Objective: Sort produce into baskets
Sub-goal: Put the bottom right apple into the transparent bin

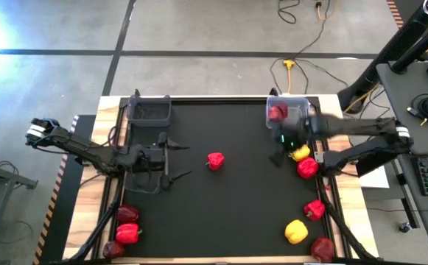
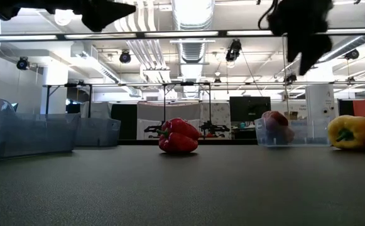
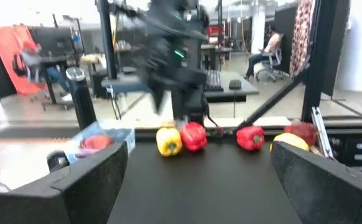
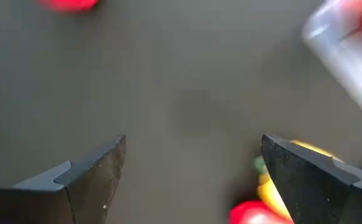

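High view: clear basket point(image 1: 287, 110) holds one red piece point(image 1: 278, 112); right pincer point(image 1: 281, 156) spread wide, empty.

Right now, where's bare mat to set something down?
Free: the wide stretch between the lone red pepper and the near edge, and the mat between the dark basket and clear basket. Crowded: the right edge around the yellow pepper, and the near-left corner cluster.

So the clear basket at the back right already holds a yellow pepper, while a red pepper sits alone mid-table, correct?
Not quite. The high view shows the clear basket holding a red piece, not a yellow pepper; the nearest yellow pepper lies on the mat outside it. The lone red pepper mid-table is right.
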### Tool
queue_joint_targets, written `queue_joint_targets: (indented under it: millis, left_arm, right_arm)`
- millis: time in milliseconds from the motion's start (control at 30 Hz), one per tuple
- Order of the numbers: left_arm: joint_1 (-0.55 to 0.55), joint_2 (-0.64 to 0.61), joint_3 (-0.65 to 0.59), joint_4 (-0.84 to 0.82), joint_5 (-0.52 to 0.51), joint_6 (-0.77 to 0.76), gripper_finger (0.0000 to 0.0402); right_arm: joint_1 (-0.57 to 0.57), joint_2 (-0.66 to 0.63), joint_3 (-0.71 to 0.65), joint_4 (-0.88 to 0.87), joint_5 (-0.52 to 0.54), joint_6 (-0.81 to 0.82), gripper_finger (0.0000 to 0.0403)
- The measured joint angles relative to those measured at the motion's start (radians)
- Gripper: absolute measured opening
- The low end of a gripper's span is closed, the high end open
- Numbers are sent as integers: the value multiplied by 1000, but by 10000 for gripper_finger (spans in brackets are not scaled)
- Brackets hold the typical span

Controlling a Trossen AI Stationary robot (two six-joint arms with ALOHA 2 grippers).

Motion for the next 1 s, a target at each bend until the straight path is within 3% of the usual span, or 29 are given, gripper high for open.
queue_joint_targets:
  millis: [133, 267, 367, 533, 700, 1000]
  left_arm:
    - [13, 0, 14, 42, -113, 48, 378]
    - [49, 8, 33, 27, -215, 55, 378]
    - [88, 17, 57, -16, -130, 66, 378]
    - [136, 60, 105, -16, -34, 71, 378]
    - [143, 125, 157, -16, -26, 101, 378]
    - [142, 248, 248, -44, -11, 99, 378]
  right_arm:
    - [281, 33, -31, 28, 0, 294, 363]
    - [509, 117, -16, 40, -88, 545, 363]
    - [642, 197, 19, 43, -209, 724, 363]
    - [789, 341, 95, 43, -505, 990, 363]
    - [892, 457, 128, 51, -680, 1094, 364]
    - [986, 574, 125, 110, -741, 1065, 364]
